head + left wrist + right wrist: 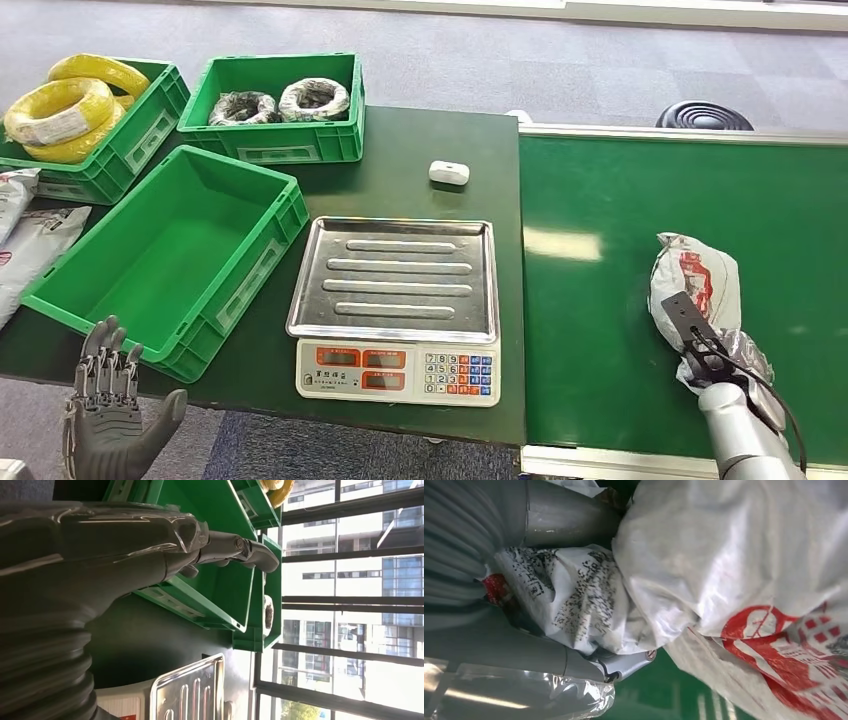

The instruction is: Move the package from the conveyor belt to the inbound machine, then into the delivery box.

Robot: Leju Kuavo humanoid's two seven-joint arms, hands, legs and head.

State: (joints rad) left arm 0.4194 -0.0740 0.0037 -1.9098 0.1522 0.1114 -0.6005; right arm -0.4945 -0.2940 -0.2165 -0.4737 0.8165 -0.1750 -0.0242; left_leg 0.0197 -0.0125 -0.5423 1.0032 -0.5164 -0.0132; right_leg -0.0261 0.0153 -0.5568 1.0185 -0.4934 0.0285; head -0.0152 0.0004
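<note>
Gripping the crumpled package (692, 285) on the conveyor belt (600, 300), the right hand (574, 660) risks the slippery wrapping sliding free during lifting, while the left hand (110, 415) hangs open.

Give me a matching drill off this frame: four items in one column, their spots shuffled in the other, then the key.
Items
1. package
2. scale
3. yellow coils
4. left hand

Places
A. in the far left green crate
B. on the green conveyor belt, right hand at it
C. below the near table edge, holding nothing
D. on the dark table between the empty green crate and the belt

Pairs: 1-B, 2-D, 3-A, 4-C
</note>
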